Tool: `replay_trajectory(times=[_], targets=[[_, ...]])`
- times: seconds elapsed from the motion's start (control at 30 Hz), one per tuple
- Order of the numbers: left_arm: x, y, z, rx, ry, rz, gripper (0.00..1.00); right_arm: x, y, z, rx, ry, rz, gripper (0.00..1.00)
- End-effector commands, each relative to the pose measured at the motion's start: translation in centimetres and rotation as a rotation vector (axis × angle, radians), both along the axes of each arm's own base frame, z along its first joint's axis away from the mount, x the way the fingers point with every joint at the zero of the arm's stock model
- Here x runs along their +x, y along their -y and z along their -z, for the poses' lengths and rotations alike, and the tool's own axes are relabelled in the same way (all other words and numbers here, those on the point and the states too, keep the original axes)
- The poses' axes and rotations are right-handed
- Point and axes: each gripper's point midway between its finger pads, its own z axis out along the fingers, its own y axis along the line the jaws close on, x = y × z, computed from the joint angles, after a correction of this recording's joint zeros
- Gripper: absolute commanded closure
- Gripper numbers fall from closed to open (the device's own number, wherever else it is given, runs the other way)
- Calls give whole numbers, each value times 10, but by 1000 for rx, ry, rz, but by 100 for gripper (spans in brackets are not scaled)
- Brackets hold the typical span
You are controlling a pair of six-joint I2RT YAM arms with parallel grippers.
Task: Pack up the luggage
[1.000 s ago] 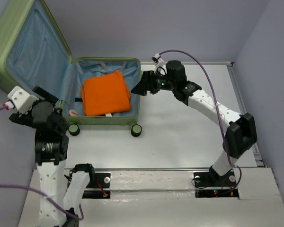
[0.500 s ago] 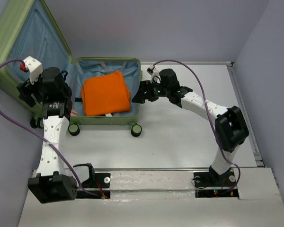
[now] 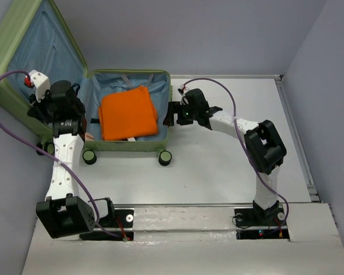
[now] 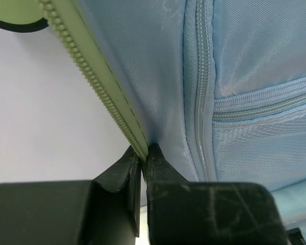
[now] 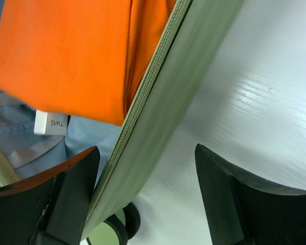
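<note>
You're looking at 1 white glossy table point(image 3: 218, 172) w/ soft glare on its top. Pale lavender-grey back wall point(image 3: 189, 34) runs behind it, w/ a same-colour right wall point(image 3: 332, 86) alongside. Light's even & diffuse.

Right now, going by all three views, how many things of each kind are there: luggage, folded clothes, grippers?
luggage: 1
orange folded cloth: 1
grippers: 2 (left gripper, right gripper)
Total: 4
</note>
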Motion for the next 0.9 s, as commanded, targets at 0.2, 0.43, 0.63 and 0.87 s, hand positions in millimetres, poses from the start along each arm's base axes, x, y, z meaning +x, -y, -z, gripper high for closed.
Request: replay_trajectory(times=[0.2, 0.43, 0.63, 0.87], targets=[[38, 114, -25, 35, 73, 450, 94, 21, -5, -10, -7, 51, 33, 83], [28, 263, 10, 79, -8, 876, 94, 13, -6, 8, 4, -5, 25, 93], [-2, 360, 48, -16, -74, 1290, 25, 13, -3, 12, 12, -19, 63, 93], [-59, 413, -11, -160, 80, 1640, 1, 17, 43, 17, 1, -24, 173, 93]])
